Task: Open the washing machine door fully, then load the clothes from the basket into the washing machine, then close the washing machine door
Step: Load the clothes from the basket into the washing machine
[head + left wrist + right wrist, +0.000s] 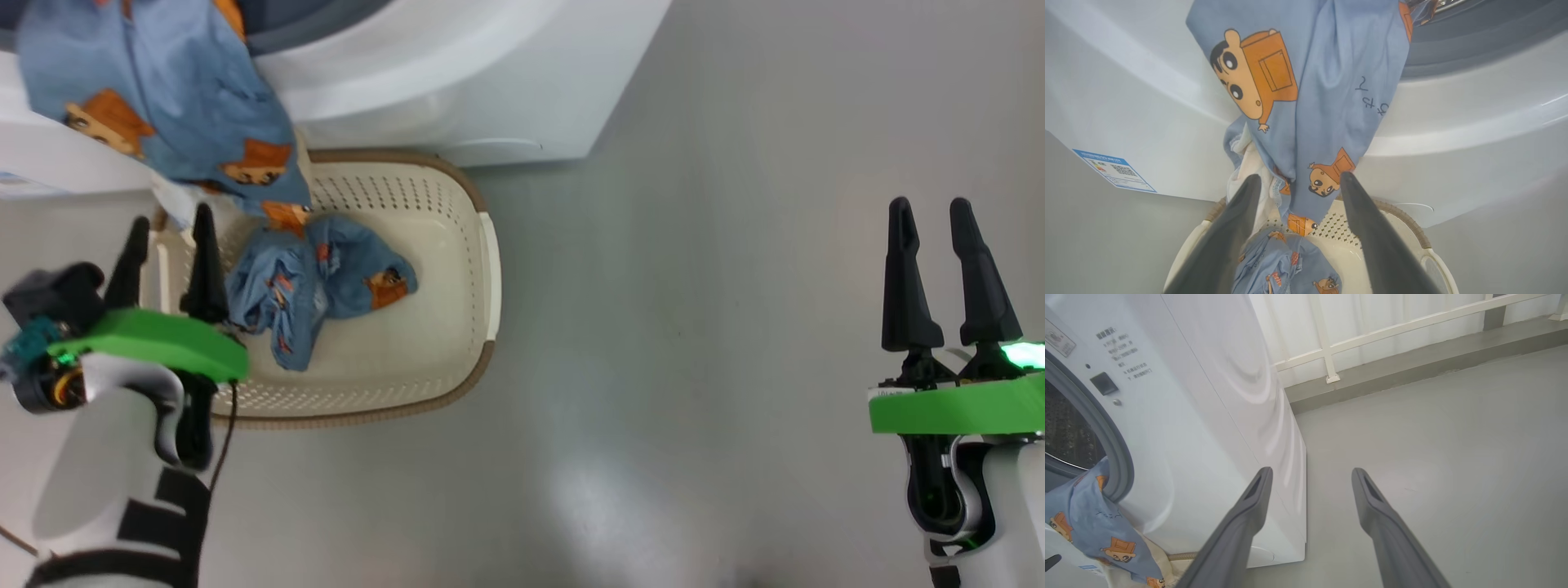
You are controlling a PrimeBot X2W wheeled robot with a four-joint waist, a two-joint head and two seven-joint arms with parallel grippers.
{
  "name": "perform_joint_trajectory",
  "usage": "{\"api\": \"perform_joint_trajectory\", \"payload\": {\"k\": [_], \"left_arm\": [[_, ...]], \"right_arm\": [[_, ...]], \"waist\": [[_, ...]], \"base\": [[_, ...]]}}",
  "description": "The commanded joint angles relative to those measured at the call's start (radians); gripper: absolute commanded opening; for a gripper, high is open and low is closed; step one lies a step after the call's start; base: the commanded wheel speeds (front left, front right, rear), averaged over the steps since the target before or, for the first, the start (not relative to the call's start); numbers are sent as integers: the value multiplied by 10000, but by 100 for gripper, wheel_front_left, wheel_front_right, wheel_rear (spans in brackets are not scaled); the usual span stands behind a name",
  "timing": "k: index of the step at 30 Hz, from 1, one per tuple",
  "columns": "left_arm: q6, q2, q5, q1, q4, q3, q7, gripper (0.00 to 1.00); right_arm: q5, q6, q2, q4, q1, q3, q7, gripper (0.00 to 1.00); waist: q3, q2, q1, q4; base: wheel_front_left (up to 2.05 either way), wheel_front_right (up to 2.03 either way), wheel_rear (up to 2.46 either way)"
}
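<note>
The white washing machine (490,98) stands with its opening uncovered; its grey gasket (1118,457) and steel drum (1065,433) show in the right wrist view. The door is out of view. One piece of the clothes (163,98), light blue with orange cartoon prints, hangs from the opening down the machine's front (1314,81). Another piece (318,286) lies crumpled in the cream basket (490,269) below it. My left gripper (171,216) is open above the basket's left rim, its fingers either side of the hanging hem (1300,176). My right gripper (929,204) is open over bare floor.
The basket sits on the grey floor against the machine's front. A blue label (1114,170) marks the machine's lower corner. To the right of the machine the grey floor (1453,457) runs back to a low ledge with a white railing (1327,347).
</note>
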Motion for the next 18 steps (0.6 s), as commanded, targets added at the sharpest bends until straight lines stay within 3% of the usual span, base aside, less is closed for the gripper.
{"api": "perform_joint_trajectory", "payload": {"k": [1, 11, 18], "left_arm": [[4, 469, -145, -281, 111, 202, -53, 100], [4, 1167, -423, -1960, 1573, 269, -53, 100], [4, 1530, -696, -2547, 1783, -62, -53, 100]], "right_arm": [[-178, 58, -12, -281, -96, 241, -80, 100], [-266, 58, 36, -407, -428, 446, -80, 100], [-320, 58, 11, -559, -603, 602, -80, 100]], "waist": [[737, -1, 0, -365], [1398, -1, 0, -478], [1639, -1, 0, -617]], "base": [[0, 0, 0], [0, 0, 0], [0, 0, 0]]}}
